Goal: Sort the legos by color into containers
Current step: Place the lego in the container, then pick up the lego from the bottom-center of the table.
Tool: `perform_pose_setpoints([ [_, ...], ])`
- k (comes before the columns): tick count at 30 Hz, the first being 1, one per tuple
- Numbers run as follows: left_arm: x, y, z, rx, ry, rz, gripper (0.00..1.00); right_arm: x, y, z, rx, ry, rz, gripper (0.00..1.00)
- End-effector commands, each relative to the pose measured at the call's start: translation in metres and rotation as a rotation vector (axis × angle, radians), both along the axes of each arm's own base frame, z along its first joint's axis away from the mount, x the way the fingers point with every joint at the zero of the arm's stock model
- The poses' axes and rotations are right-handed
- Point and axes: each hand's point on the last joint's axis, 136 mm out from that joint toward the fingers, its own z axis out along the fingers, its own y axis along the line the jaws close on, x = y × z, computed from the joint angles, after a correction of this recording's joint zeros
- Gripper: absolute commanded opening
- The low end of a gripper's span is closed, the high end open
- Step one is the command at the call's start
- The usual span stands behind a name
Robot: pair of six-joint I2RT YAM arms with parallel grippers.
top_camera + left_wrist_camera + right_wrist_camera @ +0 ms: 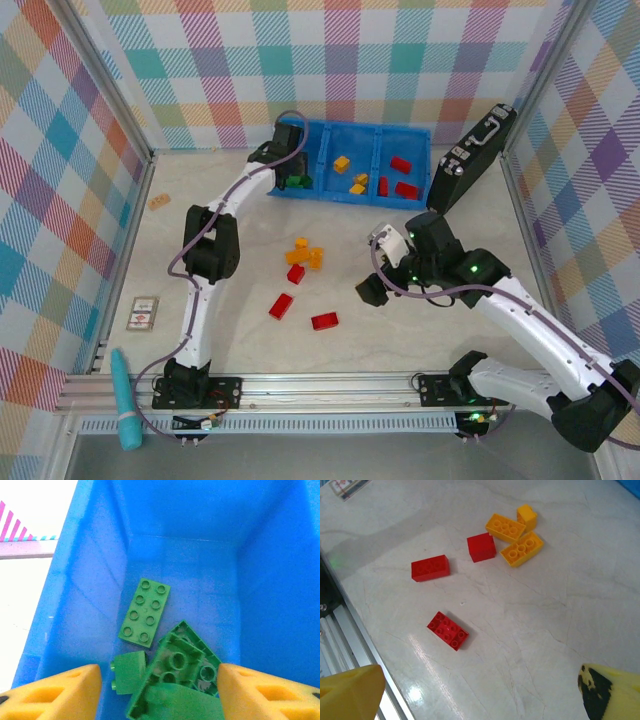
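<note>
Hanging over the left compartment [200, 570] of a blue rectangular plastic bin tray [355, 128], the left gripper [159, 672] is seen with its yellow fingers [55, 692] spread wide and nothing clamped between them. Green plastic bricks [144, 611] are gathered on that compartment's floor. One flat studded plate is laid apart, studs up, and the others are piled against each other just below the fingertips, one of them upturned.

In the top view, yellow-orange bricks [342, 163] are held in the middle compartment [350, 145] and red bricks [400, 165] in the right compartment [395, 145].

The right gripper [480, 690] is poised above the pale marbled table [545, 630], its fingers likewise set wide and empty. Six bricks are scattered on the table in front of the tray. Three loose yellow-orange bricks [505, 527] are clustered close together. Of the three loose red bricks [430, 568], one is placed just beside that cluster and two lie apart.

A black case with handle [470, 160] is seen tilted just beside the tray's right end.
</note>
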Motion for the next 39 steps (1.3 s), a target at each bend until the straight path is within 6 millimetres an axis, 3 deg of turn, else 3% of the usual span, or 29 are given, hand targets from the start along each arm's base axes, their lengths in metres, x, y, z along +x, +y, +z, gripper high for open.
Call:
perform_pose_setpoints([
  [1,0.007,0.007,-0.003,0.019,-0.009,0.01,0.65,-0.004,0.012,0.015,0.015,-0.055,0.103,0.99],
  [6,0.006,0.009,0.038,0.024,-0.079,-0.016,0.67,-0.005,0.02,-0.001,-0.038,-0.044,0.164,0.99],
  [9,-0.001,0.012,0.076,0.031,-0.13,-0.038,0.68,-0.006,0.023,-0.022,-0.089,-0.044,0.207,0.99],
  [12,-0.016,0.014,0.126,0.017,-0.202,-0.068,0.69,-0.012,0.027,-0.047,-0.153,-0.086,0.293,0.99],
  [17,-0.053,0.017,0.207,-0.014,-0.322,-0.132,0.71,-0.029,0.042,-0.073,-0.159,-0.137,0.484,0.99],
  [23,-0.115,0.043,0.27,-0.001,-0.41,-0.135,0.76,-0.049,0.069,-0.105,-0.237,-0.223,0.73,0.99],
  [26,-0.152,0.066,0.286,0.018,-0.429,-0.124,0.79,-0.054,0.077,-0.13,-0.311,-0.308,0.838,0.99],
  [31,-0.213,0.103,0.287,0.103,-0.372,-0.121,0.8,-0.05,0.097,-0.146,-0.317,-0.328,0.845,1.0],
  [35,-0.254,0.124,0.277,0.167,-0.351,-0.108,0.83,-0.042,0.109,-0.16,-0.367,-0.343,0.846,0.99],
  [39,-0.291,0.129,0.247,0.178,-0.26,-0.152,0.84,-0.042,0.117,-0.164,-0.324,-0.32,0.818,0.95],
])
